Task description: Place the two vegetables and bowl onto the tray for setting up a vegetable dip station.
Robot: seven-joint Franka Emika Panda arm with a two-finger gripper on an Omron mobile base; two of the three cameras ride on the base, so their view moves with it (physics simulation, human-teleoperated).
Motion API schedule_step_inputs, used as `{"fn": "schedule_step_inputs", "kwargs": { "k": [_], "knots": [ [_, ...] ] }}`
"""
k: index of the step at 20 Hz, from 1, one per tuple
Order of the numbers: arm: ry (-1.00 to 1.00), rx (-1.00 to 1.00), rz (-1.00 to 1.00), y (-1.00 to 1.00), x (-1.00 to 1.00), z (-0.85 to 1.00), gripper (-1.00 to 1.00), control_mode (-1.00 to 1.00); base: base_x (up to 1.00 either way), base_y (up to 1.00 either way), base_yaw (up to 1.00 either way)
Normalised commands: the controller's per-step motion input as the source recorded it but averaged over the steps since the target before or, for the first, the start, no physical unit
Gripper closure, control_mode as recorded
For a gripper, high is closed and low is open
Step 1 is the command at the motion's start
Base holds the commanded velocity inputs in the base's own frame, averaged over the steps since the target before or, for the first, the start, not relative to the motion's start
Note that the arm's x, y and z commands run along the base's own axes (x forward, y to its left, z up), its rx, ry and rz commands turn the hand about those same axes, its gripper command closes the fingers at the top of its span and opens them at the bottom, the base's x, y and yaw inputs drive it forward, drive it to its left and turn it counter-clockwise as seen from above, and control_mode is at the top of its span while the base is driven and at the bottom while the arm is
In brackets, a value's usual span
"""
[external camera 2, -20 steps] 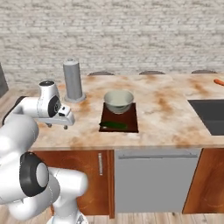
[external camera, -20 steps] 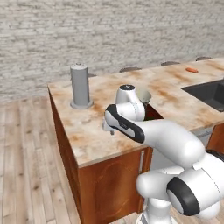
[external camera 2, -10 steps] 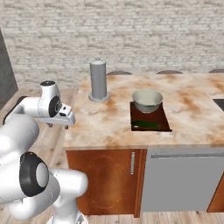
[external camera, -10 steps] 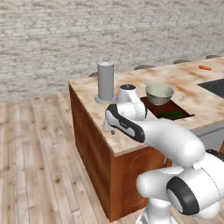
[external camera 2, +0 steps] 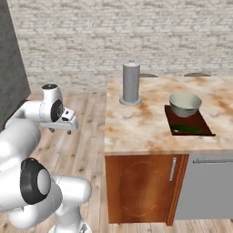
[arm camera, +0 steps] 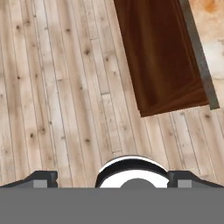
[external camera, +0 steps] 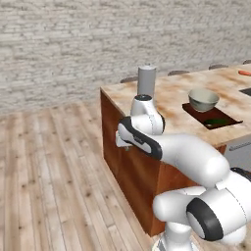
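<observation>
The bowl [external camera 2: 185, 104] and green vegetable [external camera 2: 187, 129] are seated on the tray [external camera 2: 205, 126]; the pincer [external camera 2: 60, 129], carried off-counter at 9 o'clock, is wide open.

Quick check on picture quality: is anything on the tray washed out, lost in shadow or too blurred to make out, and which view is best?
Right base view: even light, no glare; the bowl and green vegetable read clearly on the tray. Left base view: softer, the green vegetable is a dark smudge on the tray; the carrot is a small orange sliver at the edge. Hand view: sharp floorboards and cabinet side.
</observation>
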Motion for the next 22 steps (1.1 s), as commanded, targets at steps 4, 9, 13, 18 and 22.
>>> {"fn": "schedule_step_inputs", "kwargs": {
  "k": [4,9,13,18,22],
  "knots": [
    [0.00,0.00,0.00,0.00,0.00,0.00,-1.00,1.00,-0.12,0.71,0.00],
    [0.00,0.00,0.00,0.00,0.00,0.00,-1.00,1.00,0.04,0.67,-0.04],
    [0.00,0.00,0.00,0.00,0.00,0.00,-1.00,1.00,0.46,0.50,-0.15],
    [0.00,0.00,0.00,0.00,0.00,0.00,-1.00,1.00,0.56,0.44,-0.16],
    [0.00,0.00,0.00,0.00,0.00,0.00,-1.00,1.00,0.61,0.44,-0.09]
  ]
}}
